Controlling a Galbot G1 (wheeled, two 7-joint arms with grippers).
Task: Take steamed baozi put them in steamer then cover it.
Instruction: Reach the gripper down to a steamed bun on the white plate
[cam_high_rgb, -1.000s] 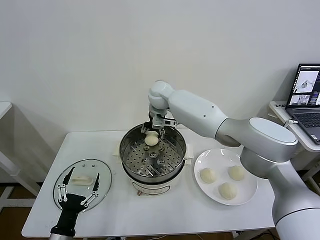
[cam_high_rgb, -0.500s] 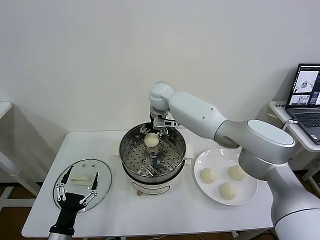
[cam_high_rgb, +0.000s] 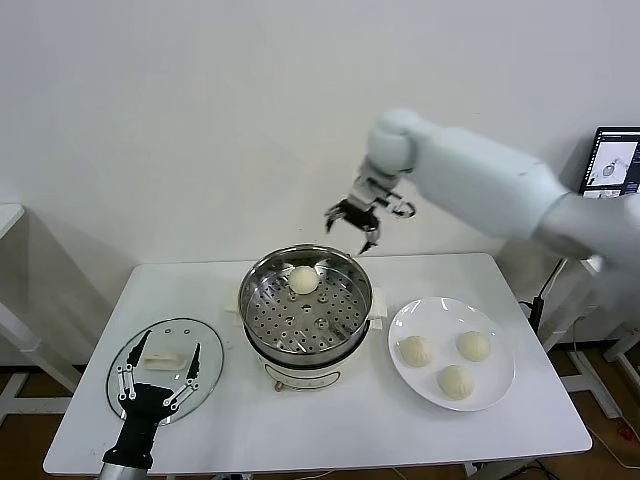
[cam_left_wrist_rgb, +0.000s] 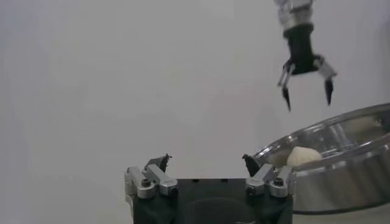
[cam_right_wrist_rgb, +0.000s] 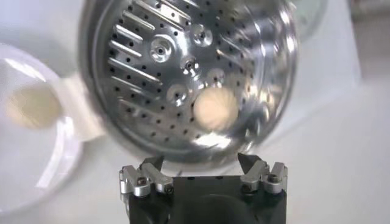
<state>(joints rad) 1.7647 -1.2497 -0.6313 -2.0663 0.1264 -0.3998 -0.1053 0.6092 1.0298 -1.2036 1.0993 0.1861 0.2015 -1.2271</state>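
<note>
The steel steamer (cam_high_rgb: 262, 336) stands mid-table with one baozi (cam_high_rgb: 303, 279) on its perforated tray at the far side. Three baozi (cam_high_rgb: 415, 350) lie on the white plate (cam_high_rgb: 494, 395) to its right. My right gripper (cam_high_rgb: 352, 227) is open and empty, raised well above the steamer's far right rim. In the right wrist view the steamer (cam_right_wrist_rgb: 152, 85) and its baozi (cam_right_wrist_rgb: 214, 109) show below. The glass cover (cam_high_rgb: 200, 340) lies flat at the table's left. My left gripper (cam_high_rgb: 157, 389) is open, hovering over the cover near its cream handle (cam_high_rgb: 160, 358).
A laptop (cam_high_rgb: 610, 165) stands on a side table at the far right. The white wall is close behind the table. The left wrist view shows the steamer's rim (cam_left_wrist_rgb: 329, 131) and the right gripper (cam_left_wrist_rgb: 306, 91) above it.
My right gripper let go of the baozi in the steamer, then rose up and to the right, away from the pot. The left gripper has barely moved.
</note>
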